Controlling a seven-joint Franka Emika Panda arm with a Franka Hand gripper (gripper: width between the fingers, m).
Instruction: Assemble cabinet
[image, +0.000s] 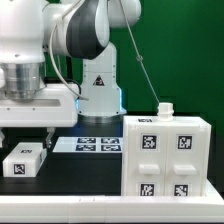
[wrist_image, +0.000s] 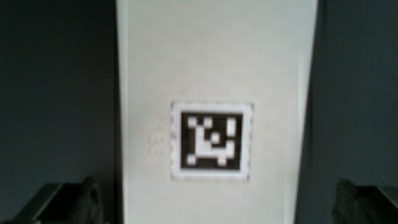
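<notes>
White tagged block (image: 22, 160) lies flat on the dark table (image: 70, 190) at the ext. view's left, one tag facing the camera. My gripper (image: 28, 135) hangs directly above it, pointing down, approx. centred. Its tips look clear of the block's top; no contact seen. Jaws are set wide: in the wrist view my gripper (wrist_image: 214, 205) shows one dark tip at each side of the block (wrist_image: 214, 70), which runs as a long white face w/ a single tag near mid-length. Nothing is held betw. them. Next to the right, the marker board (image: 100, 145) lies flat in front of my arm's base (image: 100, 90), near the block but apart from it. A thin cable (image: 140, 65) slopes down from the arm toward the right. The cabinet (image: 170, 158) stands upright at the ext. view's right, just beside the board's end: white box, two tall panels side by side on its front, each with two tags, small white knob (image: 165, 108) on top.
</notes>
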